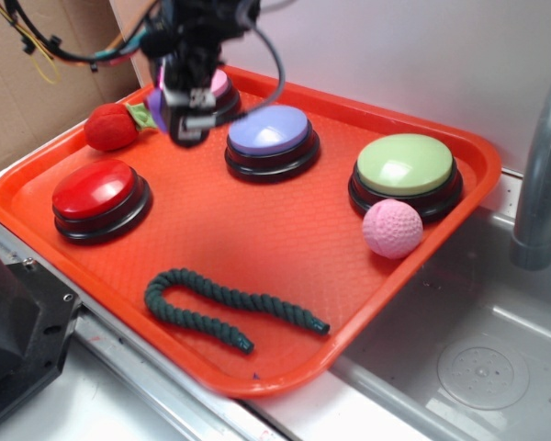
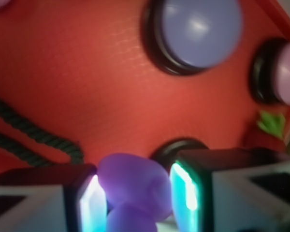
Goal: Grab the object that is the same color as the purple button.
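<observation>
1. Duck (image 2: 133, 193) sits pinched between my gripper (image 2: 137, 200) pads in the wrist view, above the tray (image 1: 257, 239) floor.
2. I see the purple button (image 1: 271, 131) just right of the gripper (image 1: 191, 108) in the exterior view; there the duck shows only as a purple sliver at the gripper's left.
3. Only the exterior view gives me the green button (image 1: 406, 165).
4. Both views catch the rope (image 2: 34, 137).

The robot's arm (image 1: 197, 28) was black, with black, yellow and orange cables (image 1: 64, 46) looping from it. Its pincer (image 2: 137, 200) had blocky dark fingers (image 2: 203, 188) with white side panels, and pale inner pads (image 2: 93, 205) glowing bluish-white.
</observation>
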